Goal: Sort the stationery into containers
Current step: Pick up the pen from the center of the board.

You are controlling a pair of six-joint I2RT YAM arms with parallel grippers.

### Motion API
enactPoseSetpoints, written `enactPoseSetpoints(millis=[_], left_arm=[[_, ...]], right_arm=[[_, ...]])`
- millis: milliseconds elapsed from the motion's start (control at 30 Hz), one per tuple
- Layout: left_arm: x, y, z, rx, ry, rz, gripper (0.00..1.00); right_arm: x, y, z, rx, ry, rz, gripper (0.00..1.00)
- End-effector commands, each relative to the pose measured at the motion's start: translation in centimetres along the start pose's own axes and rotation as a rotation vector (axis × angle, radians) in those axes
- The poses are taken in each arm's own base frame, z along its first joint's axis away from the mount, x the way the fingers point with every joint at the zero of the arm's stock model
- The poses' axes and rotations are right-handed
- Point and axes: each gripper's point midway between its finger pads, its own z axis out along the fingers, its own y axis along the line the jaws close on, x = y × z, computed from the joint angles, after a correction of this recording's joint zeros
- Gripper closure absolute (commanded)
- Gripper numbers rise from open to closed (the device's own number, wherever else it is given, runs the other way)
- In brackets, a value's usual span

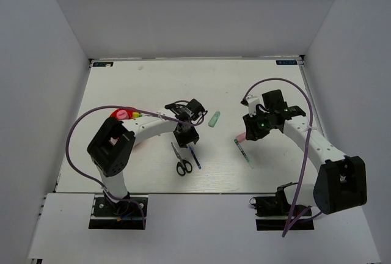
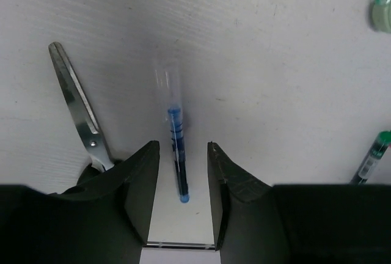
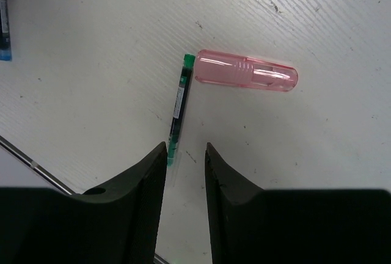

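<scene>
Inside left hand [image 2: 181,148] gap, blue pen [image 2: 175,123]

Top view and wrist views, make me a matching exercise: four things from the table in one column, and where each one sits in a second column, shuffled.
Things:
1. scissors
2. blue pen
3. pink highlighter
4. red cup

Places:
A. by the green end of the marker
B. far left, behind the left arm
C. lined up between the fingers of the left gripper
D. just left of the blue pen

Pairs: 1-D, 2-C, 3-A, 4-B
</scene>
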Motion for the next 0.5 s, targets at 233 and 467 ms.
enactPoseSetpoints(millis=[233, 467], left_arm=[[-1.1, -1.0, 1.0, -0.061, -0.02, -0.069, 0.53], [-0.6, -0.3, 1.8, -0.102, -0.017, -0.052, 0.53]], right_arm=[[-1.0, 0.7, -1.3, -0.004, -0.072, -0.038, 0.65], [-0.9, 0.8, -1.4, -0.007, -0.078, -0.044, 0.64]])
